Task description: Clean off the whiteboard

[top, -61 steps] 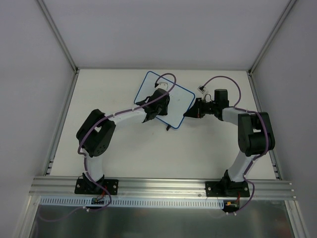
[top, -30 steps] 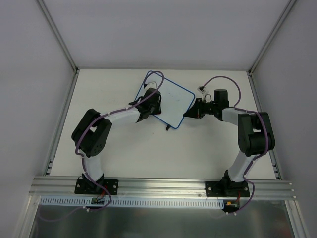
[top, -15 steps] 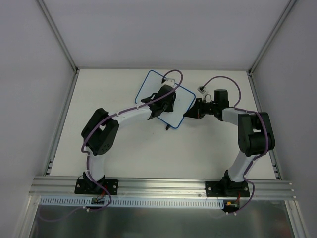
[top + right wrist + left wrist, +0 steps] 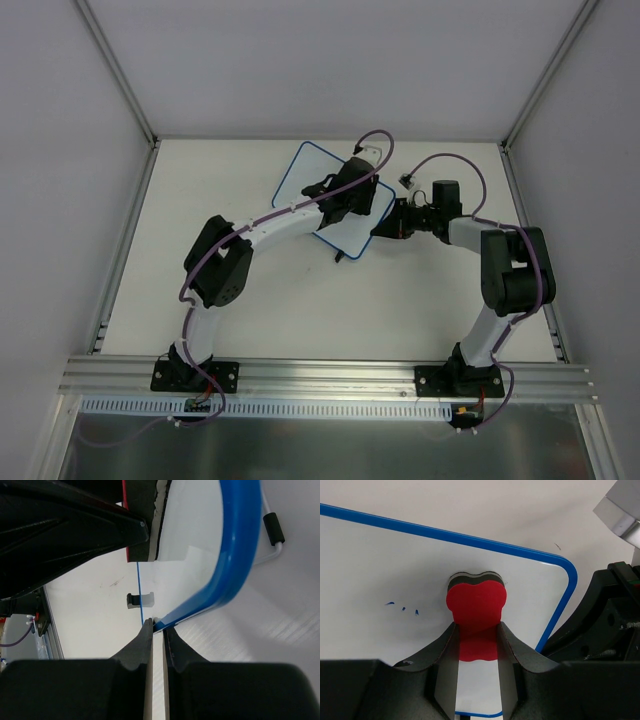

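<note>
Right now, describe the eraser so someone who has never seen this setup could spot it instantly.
On the pale table, look to the blue-framed whiteboard toward the far side. Near its rounded corner, the left gripper pinches a small pad held against the white surface. That is the eraser: the only red thing there, bone-shaped and backed by a dark layer.

No writing, label, brand or number is showing clearly enough to read. The whiteboard [image 4: 380, 555] is carrying only three tiny blue specks [image 4: 402, 607] just left of the red eraser [image 4: 476, 605]. They are too small and broken to be reading as letters or digits.
</note>
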### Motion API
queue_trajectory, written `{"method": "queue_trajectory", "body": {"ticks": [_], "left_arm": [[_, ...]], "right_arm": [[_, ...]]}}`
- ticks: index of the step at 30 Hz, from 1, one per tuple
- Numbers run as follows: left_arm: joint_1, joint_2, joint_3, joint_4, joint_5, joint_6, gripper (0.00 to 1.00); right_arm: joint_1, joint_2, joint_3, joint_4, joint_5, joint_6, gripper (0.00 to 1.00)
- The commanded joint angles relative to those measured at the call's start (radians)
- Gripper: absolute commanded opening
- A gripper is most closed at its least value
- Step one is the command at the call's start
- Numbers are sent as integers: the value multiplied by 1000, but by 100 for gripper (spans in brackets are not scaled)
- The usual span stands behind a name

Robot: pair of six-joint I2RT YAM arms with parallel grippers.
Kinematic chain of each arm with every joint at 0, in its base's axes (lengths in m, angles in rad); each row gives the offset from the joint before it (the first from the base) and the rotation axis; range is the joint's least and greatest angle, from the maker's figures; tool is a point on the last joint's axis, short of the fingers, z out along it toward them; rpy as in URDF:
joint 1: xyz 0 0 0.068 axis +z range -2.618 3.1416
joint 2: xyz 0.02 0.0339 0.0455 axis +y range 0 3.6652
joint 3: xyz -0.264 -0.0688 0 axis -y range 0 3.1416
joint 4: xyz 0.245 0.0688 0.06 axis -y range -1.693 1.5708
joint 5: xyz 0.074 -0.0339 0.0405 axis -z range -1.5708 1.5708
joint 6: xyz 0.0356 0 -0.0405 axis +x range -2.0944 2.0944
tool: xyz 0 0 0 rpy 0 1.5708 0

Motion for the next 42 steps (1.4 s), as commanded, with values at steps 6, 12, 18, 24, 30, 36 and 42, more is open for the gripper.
{"method": "queue_trajectory", "body": {"ticks": [6, 12, 18, 24, 30, 36, 42], "left_arm": [[54, 39, -46, -20, -15, -16, 0], [157, 0, -83, -26, -17, -30, 0], [215, -3, -89, -30, -24, 3, 0], [290, -5, -82, -31, -14, 5, 0], [362, 3, -63, -40, 22, -3, 0], [379, 18, -33, -53, 54, 31, 0], [356, 9, -56, -54, 109, 43, 0]], "right_arm": [[74, -11, -11, -90, -12, -108, 0], [73, -9, -12, -88, -15, -109, 0], [73, -6, -11, -90, -18, -109, 0], [73, -6, -14, -88, -23, -111, 0], [74, -5, -14, -88, -27, -112, 0], [74, -2, -11, -88, -30, -114, 0], [74, 0, -8, -90, -30, -112, 0]]}}
